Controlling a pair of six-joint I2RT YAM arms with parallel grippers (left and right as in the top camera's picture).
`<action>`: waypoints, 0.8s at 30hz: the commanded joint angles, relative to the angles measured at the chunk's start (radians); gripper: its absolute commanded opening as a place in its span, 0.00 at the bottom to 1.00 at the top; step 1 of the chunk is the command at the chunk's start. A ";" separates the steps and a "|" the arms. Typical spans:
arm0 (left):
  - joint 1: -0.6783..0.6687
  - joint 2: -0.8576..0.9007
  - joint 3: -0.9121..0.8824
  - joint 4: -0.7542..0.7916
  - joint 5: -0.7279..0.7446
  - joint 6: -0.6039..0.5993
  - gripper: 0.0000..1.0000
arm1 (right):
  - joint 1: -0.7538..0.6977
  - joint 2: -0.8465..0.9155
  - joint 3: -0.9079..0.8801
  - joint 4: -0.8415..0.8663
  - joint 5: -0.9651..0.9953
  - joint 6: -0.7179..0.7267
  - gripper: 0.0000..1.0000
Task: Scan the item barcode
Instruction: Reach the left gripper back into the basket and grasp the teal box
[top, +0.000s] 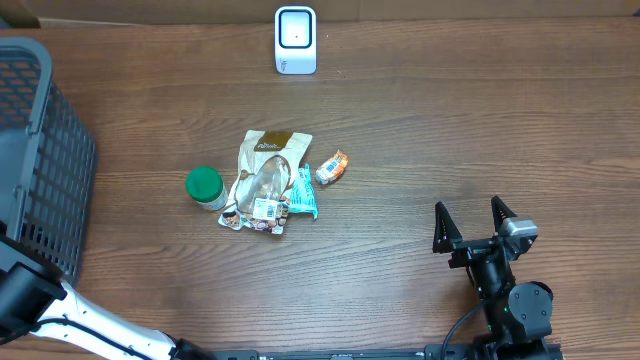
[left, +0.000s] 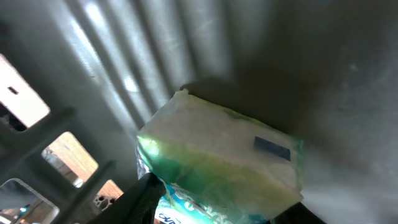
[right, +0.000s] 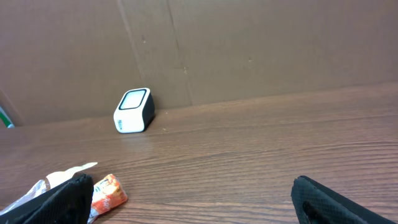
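One soft, crinkly green-white packet (left: 221, 155)

A green-lidded jar (top: 205, 187) stands beside a crumpled pouch (top: 268, 175) on the wooden table (top: 450, 120), near a grey basket (top: 60, 170).

The overhead view was evenly lit and sharp, with only faint shadows on the table (top: 450, 120), while the left wrist view was dim and blurred, its pale packet (left: 217, 162) out of focus beneath streaky glare on the grey wall (left: 124, 56).
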 joint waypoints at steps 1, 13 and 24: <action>-0.006 0.039 -0.007 0.022 -0.049 0.000 0.42 | 0.002 -0.008 -0.011 0.002 0.002 -0.004 1.00; -0.011 0.030 0.009 -0.007 -0.047 -0.031 0.04 | 0.002 -0.008 -0.010 0.002 0.001 -0.004 1.00; -0.108 -0.277 0.166 0.007 0.096 -0.054 0.04 | 0.002 -0.008 -0.011 0.002 0.001 -0.004 1.00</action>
